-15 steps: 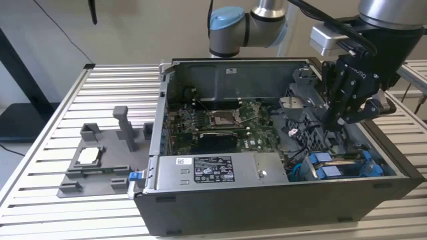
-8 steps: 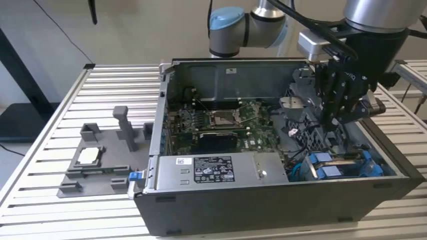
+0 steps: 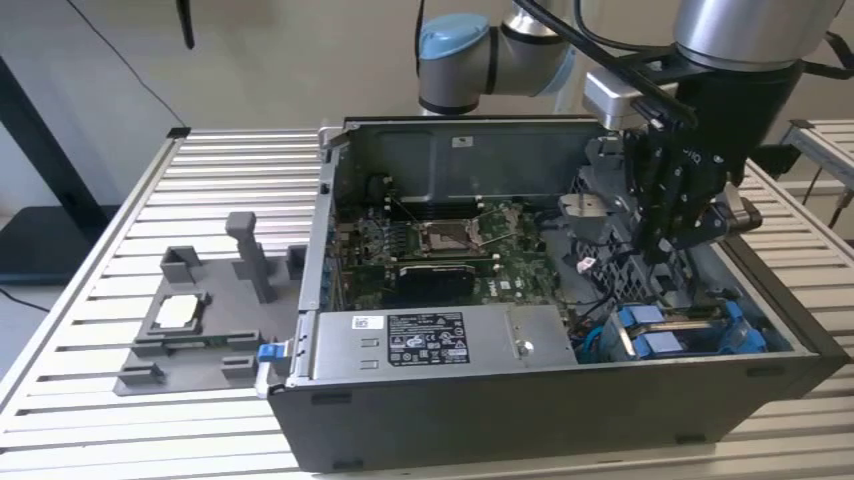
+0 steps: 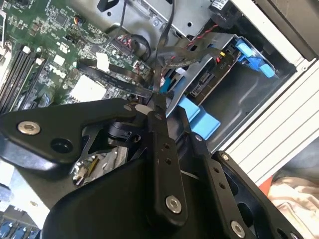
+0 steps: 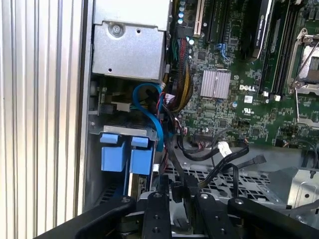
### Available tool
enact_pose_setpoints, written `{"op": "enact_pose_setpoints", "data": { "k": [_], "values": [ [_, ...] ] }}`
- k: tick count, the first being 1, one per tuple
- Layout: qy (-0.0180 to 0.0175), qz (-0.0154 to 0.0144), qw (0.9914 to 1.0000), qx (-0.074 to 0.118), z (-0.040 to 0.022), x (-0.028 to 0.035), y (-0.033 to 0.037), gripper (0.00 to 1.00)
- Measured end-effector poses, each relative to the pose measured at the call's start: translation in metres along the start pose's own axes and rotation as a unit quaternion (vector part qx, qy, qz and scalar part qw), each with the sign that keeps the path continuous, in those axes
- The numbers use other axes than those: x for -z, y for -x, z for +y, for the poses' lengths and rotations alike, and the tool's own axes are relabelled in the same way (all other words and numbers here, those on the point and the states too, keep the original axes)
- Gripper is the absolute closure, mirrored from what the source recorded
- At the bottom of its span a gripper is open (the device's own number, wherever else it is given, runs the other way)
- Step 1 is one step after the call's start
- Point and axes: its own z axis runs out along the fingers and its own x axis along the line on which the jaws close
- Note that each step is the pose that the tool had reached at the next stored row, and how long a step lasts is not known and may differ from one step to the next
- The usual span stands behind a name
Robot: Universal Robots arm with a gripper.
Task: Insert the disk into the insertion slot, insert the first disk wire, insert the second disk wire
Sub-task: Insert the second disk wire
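Open PC case [image 3: 561,420] on a slatted counter [image 3: 147,200], arm reaching in from above. The disk [image 4: 212,79] sits in the insertion slot [image 4: 244,99] at the case corner on the exterior view's right. The tabs of its blue carrier [image 3: 654,343] show just beside the power supply [image 3: 427,340]. It looks seated, so step 1 is judged done. The claw [image 4: 153,102] hangs inside the case between the motherboard [image 3: 441,250] and the disk, near the slot but apart from the disk. In both wrist views it looks pinched closed on a thin black disk wire [image 4: 119,82] that trails off over the board. I cannot tell whether this is wire 1 or wire 2. A blue cable [image 5: 157,117] loops near the carrier tabs; its far end is hidden. Another loose black cable [image 5: 234,167], with a connector on its end, lies over the perforated metal beside the claw. Step in hand is judged a wire insertion, not yet plugged: no connector is seen mated at the disk's edge. The next move calls for lining the held connector square with the disk's port and keeping it clear of the loose cables and blue tabs. The push must be straight, since the wire is floppy and could twist in the grip.
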Motion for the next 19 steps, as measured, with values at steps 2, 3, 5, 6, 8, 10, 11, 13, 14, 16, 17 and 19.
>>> {"op": "enact_pose_setpoints", "data": {
  "k": [2, 3, 5, 6, 8, 10, 11, 13, 14, 16, 17, 19],
  "values": [
    [0.0000, 0.0001, 1.00000, 0.000, 0.0006, 0.0000, 0.0001, 0.73],
    [0.0000, 0.0001, 1.00000, 0.000, 0.0009, 0.0001, 0.0001, 0.73],
    [-0.0001, 0.0004, 1.00000, 0.000, 0.0017, -0.0003, 0.0003, 0.73],
    [-0.0004, 0.0007, 1.00000, 0.000, 0.0020, -0.0005, 0.0003, 0.73],
    [-0.0007, 0.0014, 1.00000, 0.000, 0.0033, -0.0009, 0.0004, 0.73],
    [-0.0008, 0.0016, 1.00000, 0.000, 0.0036, -0.0009, 0.0005, 0.73],
    [-0.0009, 0.0016, 1.00000, 0.000, 0.0037, -0.0009, 0.0004, 0.73],
    [-0.0009, 0.0016, 1.00000, 0.000, 0.0037, -0.0010, 0.0005, 0.73],
    [-0.0010, 0.0016, 1.00000, 0.000, 0.0037, -0.0010, 0.0005, 0.73],
    [-0.0010, 0.0016, 1.00000, 0.000, 0.0037, -0.0010, 0.0005, 0.75],
    [-0.0011, 0.0016, 1.00000, 0.000, 0.0037, -0.0010, 0.0005, 0.75],
    [-0.0011, 0.0016, 1.00000, 0.000, 0.0037, -0.0010, 0.0005, 0.82]
  ]
}}
